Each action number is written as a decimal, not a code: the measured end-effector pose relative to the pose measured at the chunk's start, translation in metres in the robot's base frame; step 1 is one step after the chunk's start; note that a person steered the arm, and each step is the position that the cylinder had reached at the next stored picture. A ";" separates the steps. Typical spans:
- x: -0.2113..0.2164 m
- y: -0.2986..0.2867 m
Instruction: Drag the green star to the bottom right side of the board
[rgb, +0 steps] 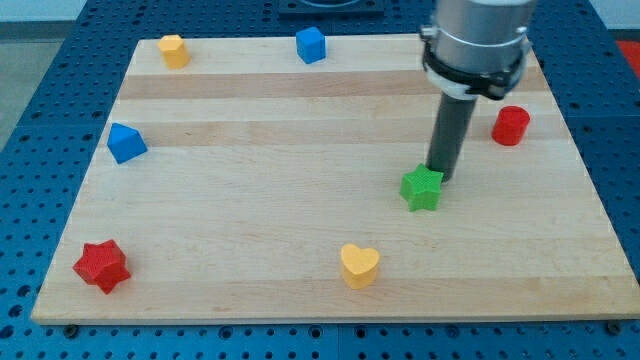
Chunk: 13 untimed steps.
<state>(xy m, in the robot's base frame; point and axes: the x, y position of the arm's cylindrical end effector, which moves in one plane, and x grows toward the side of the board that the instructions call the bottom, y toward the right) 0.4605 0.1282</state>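
The green star (421, 188) lies on the wooden board (300, 200), right of the middle. My tip (438, 173) is at the star's upper right edge, touching or nearly touching it. The dark rod rises from there to the grey arm at the view's top right.
A yellow heart (359, 265) lies below and left of the star. A red cylinder (511, 125) is at the right. A red star (101, 265) is at the bottom left. Blue blocks (126, 142) (311, 44) and a yellow block (174, 50) lie at the left and top.
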 end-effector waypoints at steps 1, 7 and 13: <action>-0.030 -0.008; 0.030 0.006; 0.032 0.033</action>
<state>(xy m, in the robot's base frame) 0.4930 0.1611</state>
